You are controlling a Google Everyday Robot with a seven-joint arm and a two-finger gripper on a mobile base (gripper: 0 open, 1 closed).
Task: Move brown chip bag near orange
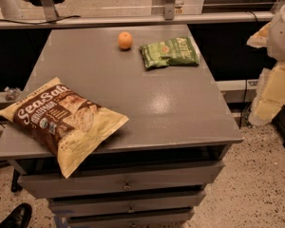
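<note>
The brown chip bag (61,120) lies flat at the near left corner of the desk (171,103), with one corner hanging over the near edge and another poking past the left edge. The orange (125,40) sits well apart from it, close to the far edge, and a green chip bag (170,52) lies just beside the orange on the side of the far right corner. The claw (281,30) appears to be the pale shape off the desk's right edge, near none of these things, and it is spread wide open. The main risk is at the near edge: a clumsy downward press or a sideways nudge there would likely tip the overhanging bag off the desk. The slick, puffy bag may also slip out of a shallow pinch during the carry across. At the far edge the danger changes, since a bag set down too hard against the orange would probably send the fruit rolling away or off the desk. The bag could also land on the green chip bag.
</note>
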